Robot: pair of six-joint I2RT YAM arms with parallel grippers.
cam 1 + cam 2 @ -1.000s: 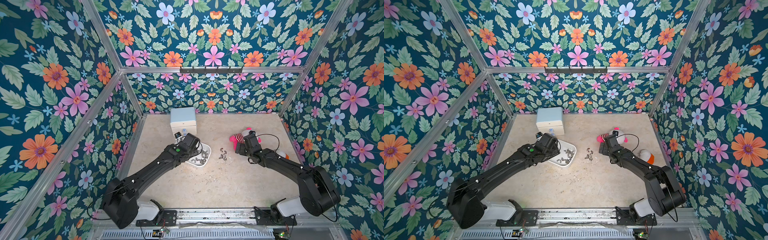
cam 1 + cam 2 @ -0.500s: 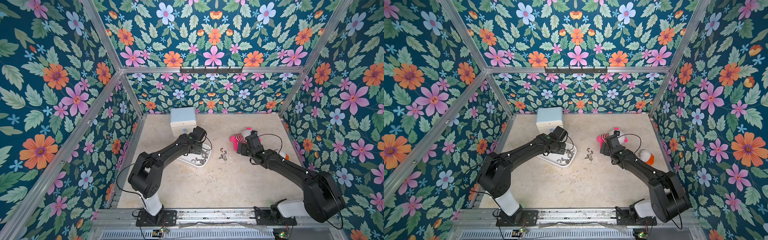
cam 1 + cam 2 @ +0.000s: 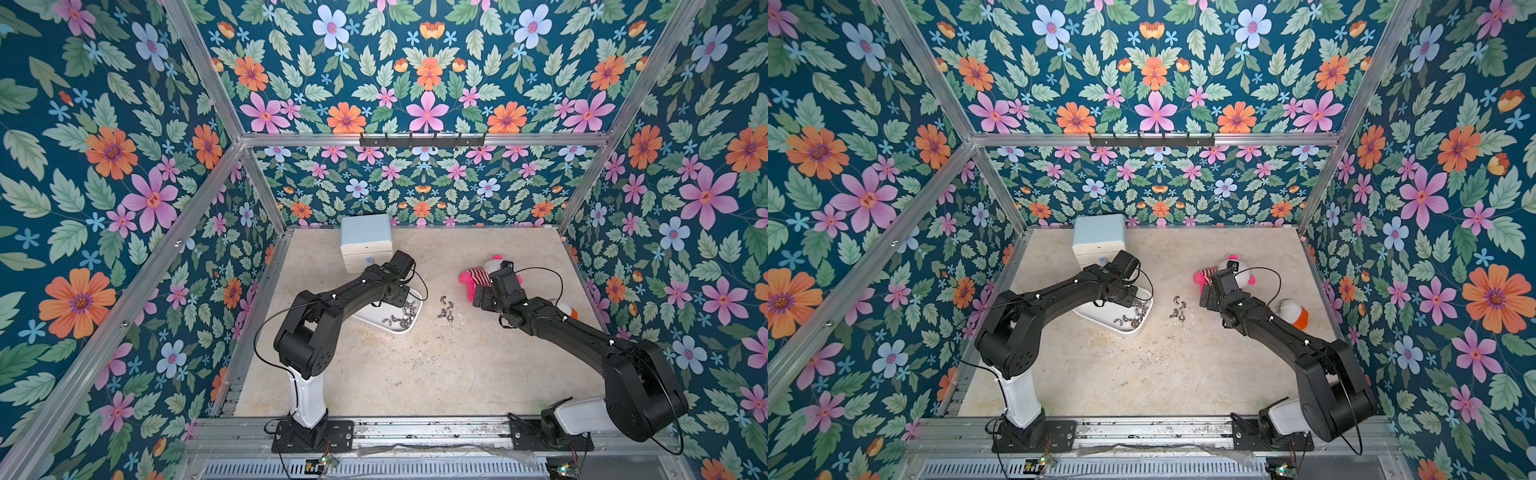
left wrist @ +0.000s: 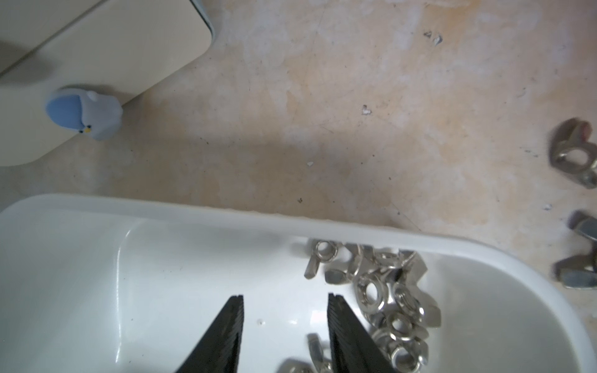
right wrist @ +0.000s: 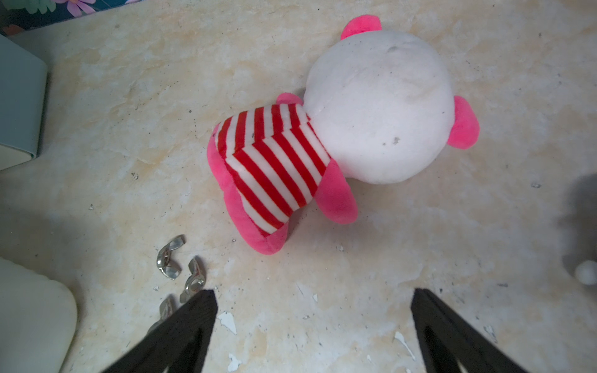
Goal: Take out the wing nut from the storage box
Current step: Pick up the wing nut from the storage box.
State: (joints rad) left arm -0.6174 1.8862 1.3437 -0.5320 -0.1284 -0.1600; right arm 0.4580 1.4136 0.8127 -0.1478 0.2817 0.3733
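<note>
The beige marbled tabletop [image 3: 415,365] carries a shallow white plastic storage box [image 3: 399,329] near centre. Loose silver wing nuts [image 3: 445,307] lie at its 3 o'clock. At the table's 11 o'clock stands a pale-blue-topped white drawer chest [image 3: 365,241]. A pink-and-white plush toy in red stripes [image 3: 473,278] lies at 2 o'clock, and an orange-and-white rounded object [image 3: 1293,311] at 3 o'clock.

Floral walls [image 3: 424,83], aluminium rails [image 3: 299,138], black hook rack [image 3: 422,141], beige tabletop [image 3: 415,374]
</note>
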